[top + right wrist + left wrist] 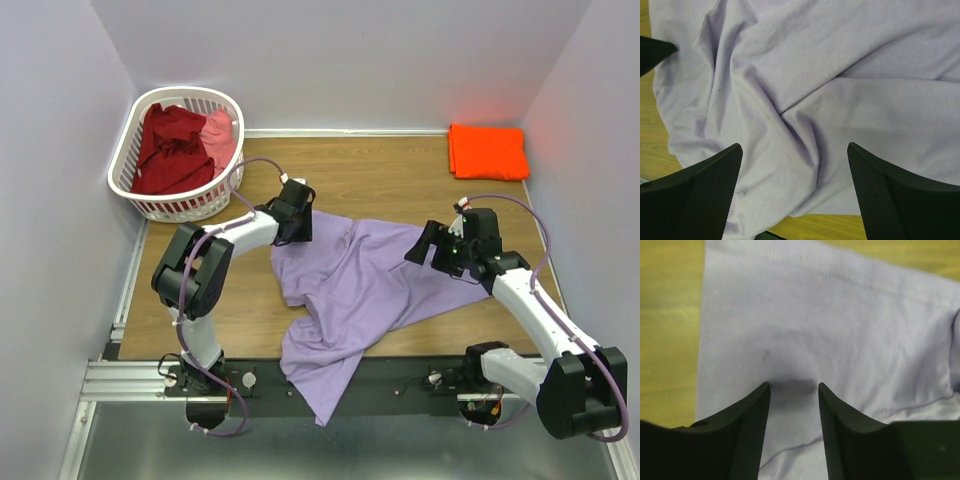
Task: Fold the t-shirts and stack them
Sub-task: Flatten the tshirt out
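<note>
A large lavender t-shirt (350, 290) lies crumpled across the middle of the table, with one end hanging over the near edge. My left gripper (296, 230) is at its far-left corner. In the left wrist view the gripper (792, 385) is open, its tips resting on flat lavender cloth (815, 315) with nothing pinched between them. My right gripper (421, 246) hovers over the shirt's right side. It (795, 146) stands wide open above the wrinkled cloth (830, 70). A folded orange t-shirt (487, 152) lies at the far right. A dark red shirt (168, 150) and a pink shirt (219, 130) sit in the basket.
The white slotted laundry basket (131, 150) stands at the far-left corner. Grey walls close in the table at the back and on both sides. Bare wood (380, 175) shows between the lavender shirt and the orange one.
</note>
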`<state>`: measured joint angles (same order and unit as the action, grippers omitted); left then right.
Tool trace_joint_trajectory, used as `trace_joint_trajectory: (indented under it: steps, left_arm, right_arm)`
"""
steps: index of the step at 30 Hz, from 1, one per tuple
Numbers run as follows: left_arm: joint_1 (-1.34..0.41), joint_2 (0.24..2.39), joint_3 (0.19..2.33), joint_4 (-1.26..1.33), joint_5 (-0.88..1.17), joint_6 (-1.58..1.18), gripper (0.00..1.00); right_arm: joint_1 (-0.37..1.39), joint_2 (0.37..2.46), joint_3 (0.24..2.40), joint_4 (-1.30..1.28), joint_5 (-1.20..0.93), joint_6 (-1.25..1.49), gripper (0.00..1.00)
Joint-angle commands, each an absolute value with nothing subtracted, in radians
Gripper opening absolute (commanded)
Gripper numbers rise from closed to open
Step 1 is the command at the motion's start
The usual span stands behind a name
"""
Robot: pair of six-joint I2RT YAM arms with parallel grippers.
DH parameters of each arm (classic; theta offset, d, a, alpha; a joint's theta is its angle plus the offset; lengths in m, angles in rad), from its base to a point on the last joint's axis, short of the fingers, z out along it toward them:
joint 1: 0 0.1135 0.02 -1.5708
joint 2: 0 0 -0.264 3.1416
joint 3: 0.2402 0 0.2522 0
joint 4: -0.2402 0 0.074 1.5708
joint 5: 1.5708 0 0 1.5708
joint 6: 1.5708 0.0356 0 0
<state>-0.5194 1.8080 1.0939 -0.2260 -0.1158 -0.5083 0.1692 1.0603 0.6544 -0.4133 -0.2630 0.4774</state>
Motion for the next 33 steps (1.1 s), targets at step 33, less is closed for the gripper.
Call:
trace_joint_trajectory:
  steps: [33]
  left_arm:
    - [-0.380,2.111,1.560,-0.489,-0.106,-0.201,0.52]
  right_arm:
    - [0.173,1.078,0.727,-0.437,-0.127,0.448,0.91]
